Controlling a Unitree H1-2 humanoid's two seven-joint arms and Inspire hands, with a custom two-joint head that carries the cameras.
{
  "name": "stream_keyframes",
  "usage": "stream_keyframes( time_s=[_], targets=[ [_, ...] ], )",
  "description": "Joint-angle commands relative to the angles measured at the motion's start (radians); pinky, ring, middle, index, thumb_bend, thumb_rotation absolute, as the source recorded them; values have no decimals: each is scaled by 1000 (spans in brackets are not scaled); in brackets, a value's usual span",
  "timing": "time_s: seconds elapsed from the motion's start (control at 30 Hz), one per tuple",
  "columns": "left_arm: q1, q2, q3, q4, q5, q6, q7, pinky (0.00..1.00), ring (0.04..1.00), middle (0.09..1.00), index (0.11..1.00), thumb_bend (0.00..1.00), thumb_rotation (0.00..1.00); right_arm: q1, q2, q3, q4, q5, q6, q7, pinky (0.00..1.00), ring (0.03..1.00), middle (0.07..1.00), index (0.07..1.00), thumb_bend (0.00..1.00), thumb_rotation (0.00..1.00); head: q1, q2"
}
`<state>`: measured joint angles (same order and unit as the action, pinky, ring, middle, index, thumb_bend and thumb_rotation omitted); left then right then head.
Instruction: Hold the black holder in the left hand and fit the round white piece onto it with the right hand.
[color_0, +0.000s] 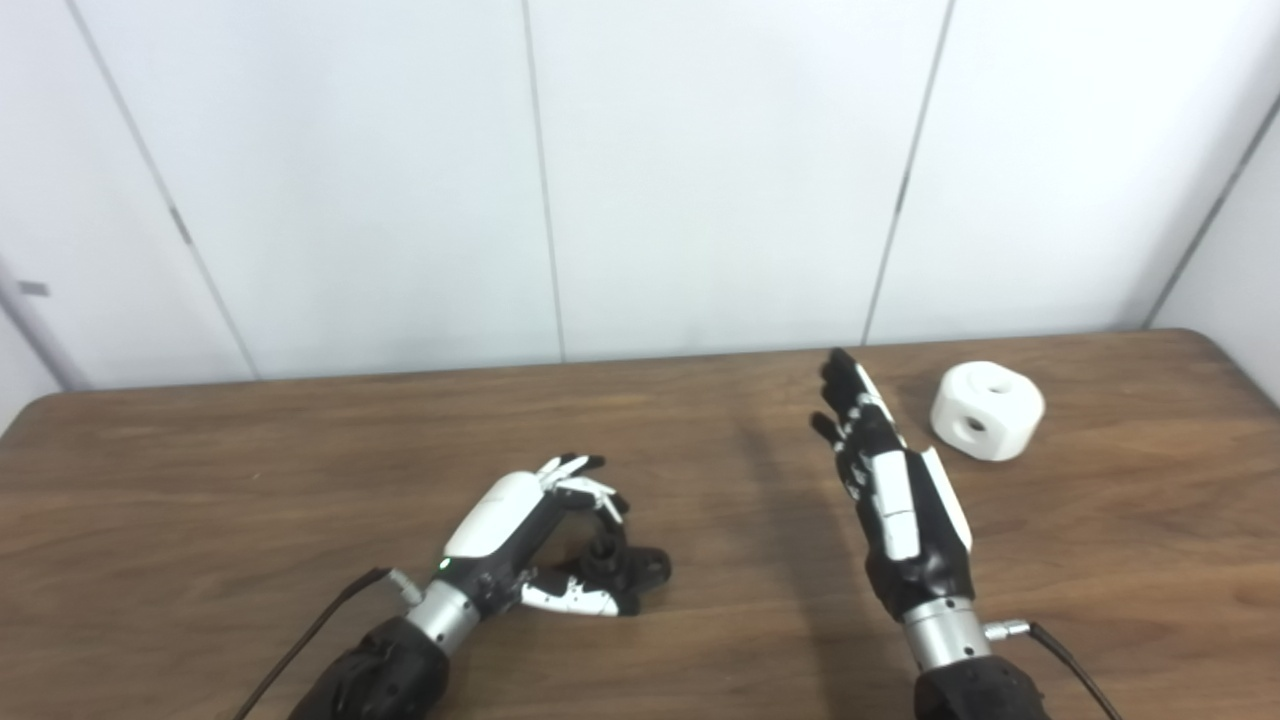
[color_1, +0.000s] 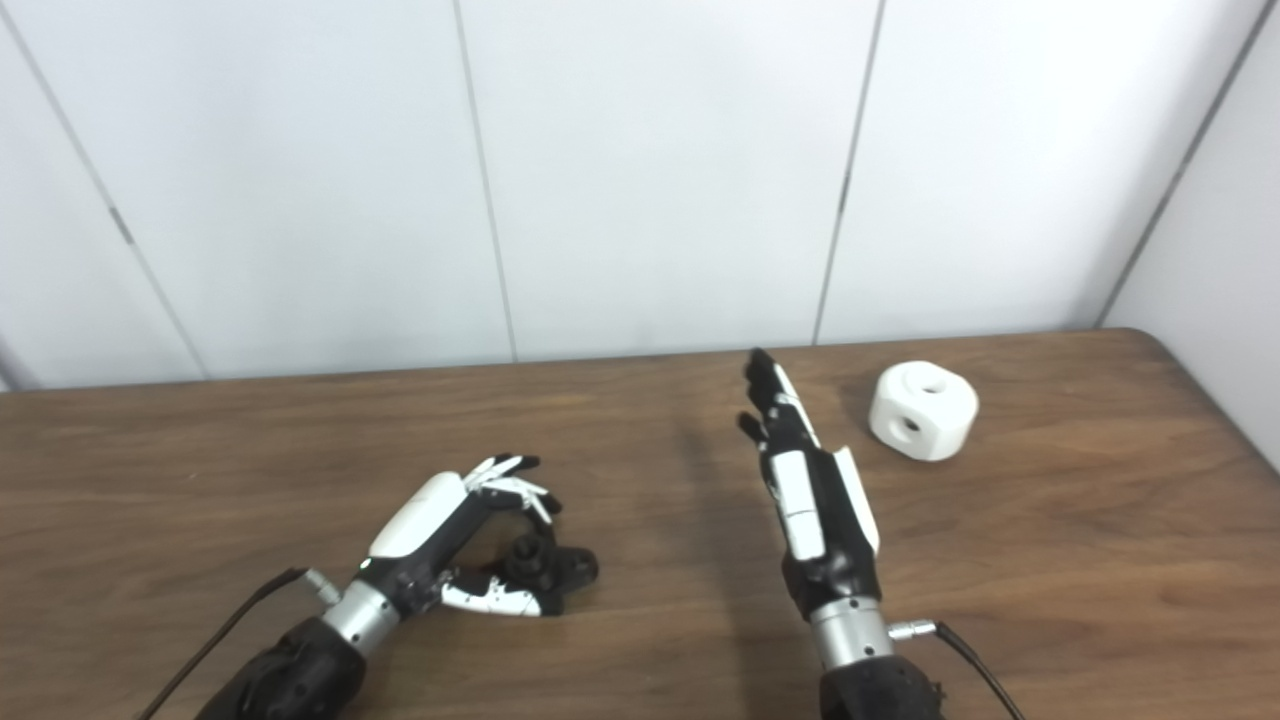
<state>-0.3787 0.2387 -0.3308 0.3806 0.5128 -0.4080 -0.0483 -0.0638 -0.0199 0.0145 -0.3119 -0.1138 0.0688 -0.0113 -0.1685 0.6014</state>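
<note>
Holder (color_0: 625, 565) sat low on the table (color_0: 200, 480), your left hand (color_0: 520, 545) curled around it, grip unconfirmed. White piece (color_0: 987, 410) lay at 1 o'clock of your right hand (color_0: 900, 490), which was flat, empty. Looked light, rigid, smooth; grab its sides.

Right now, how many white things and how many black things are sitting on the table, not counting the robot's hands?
White: 1, the round white piece
Black: 1, the black holder, by the left hand
Total: 2
</note>
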Motion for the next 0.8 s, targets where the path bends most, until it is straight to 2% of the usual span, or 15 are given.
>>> stream_keyframes(
  time_s=[0.0,0.07,0.27,0.37,0.5,0.67,0.77],
  targets=[
    [43,-27,-10,28,-23,-30,11,1000,938,722,481,523,52,-30,-19,-7,-70,-99,-6,-31,844,918,915,877,499,638,-1,-1],
    [42,-27,-10,34,-23,-37,13,1000,940,721,481,523,52,-34,-36,-19,-102,-146,-2,-40,797,879,885,842,530,473,-1,-3],
    [41,-36,-2,39,-40,-26,3,1000,942,724,481,523,52,-61,-94,-77,-168,-208,5,-55,748,839,847,807,600,353,-9,-13],
    [41,-41,2,53,-45,-34,5,1000,944,726,481,523,51,-78,-120,-129,-176,-175,6,-60,750,837,840,794,626,334,-17,-22],
    [42,-40,0,57,-41,-38,6,1000,942,726,481,522,51,-98,-159,-188,-159,-182,-18,-80,695,825,829,774,621,290,-31,-28],
    [39,-32,-7,67,-31,-54,17,1000,939,722,481,522,51,-122,-222,-235,-138,-219,-33,-103,714,825,823,769,617,289,-40,-27],
    [36,-22,-16,71,-15,-59,22,1000,933,717,481,522,51,-130,-243,-249,-137,-218,-37,-104,678,806,807,757,603,266,-44,-26]
  ],
)
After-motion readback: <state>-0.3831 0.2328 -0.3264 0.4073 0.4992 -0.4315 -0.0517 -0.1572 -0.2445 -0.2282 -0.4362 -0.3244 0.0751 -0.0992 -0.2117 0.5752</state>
